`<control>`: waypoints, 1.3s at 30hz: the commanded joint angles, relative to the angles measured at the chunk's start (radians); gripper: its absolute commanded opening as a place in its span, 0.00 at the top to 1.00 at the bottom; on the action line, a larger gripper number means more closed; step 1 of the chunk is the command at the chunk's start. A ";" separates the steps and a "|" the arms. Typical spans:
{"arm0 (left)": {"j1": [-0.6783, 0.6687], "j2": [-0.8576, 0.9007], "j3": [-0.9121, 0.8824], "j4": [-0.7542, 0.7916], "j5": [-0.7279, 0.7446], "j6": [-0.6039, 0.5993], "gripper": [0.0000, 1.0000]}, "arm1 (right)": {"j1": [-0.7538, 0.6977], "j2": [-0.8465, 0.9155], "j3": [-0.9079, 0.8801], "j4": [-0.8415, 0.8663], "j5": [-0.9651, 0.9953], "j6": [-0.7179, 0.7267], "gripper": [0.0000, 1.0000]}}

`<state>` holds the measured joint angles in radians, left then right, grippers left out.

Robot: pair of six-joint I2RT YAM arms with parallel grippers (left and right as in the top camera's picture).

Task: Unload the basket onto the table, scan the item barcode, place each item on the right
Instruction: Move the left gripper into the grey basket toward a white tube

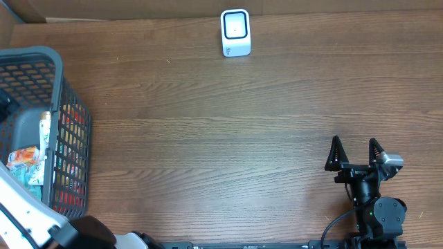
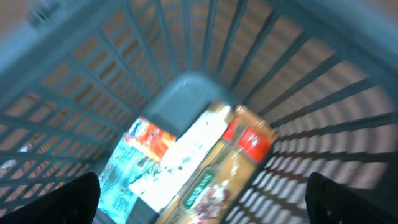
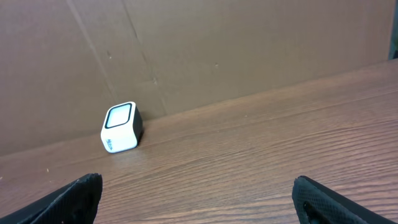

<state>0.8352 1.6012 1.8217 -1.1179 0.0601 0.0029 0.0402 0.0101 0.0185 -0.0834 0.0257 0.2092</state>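
My left hand (image 2: 202, 202) hangs wide open, empty, above the basket (image 2: 298, 81); the tan packet (image 2: 239, 158) looks light and slippery, so I'd pinch its edge.

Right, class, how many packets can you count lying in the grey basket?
3 at least: a teal-and-orange packet at the left, a white one in the middle, a tan packet at the right. Blurred view; others may lie hidden.
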 commanded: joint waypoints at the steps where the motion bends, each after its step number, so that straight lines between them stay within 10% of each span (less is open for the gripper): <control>1: 0.036 0.049 -0.049 0.009 0.045 0.138 0.05 | 0.006 -0.007 -0.011 0.002 -0.002 0.004 0.00; 39: -0.013 0.614 -0.066 0.161 0.059 0.440 0.22 | 0.006 -0.007 -0.011 0.002 -0.002 0.004 0.00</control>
<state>0.8425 2.1757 1.7687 -0.9798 0.1345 0.4164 0.0402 0.0101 0.0185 -0.0837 0.0257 0.2096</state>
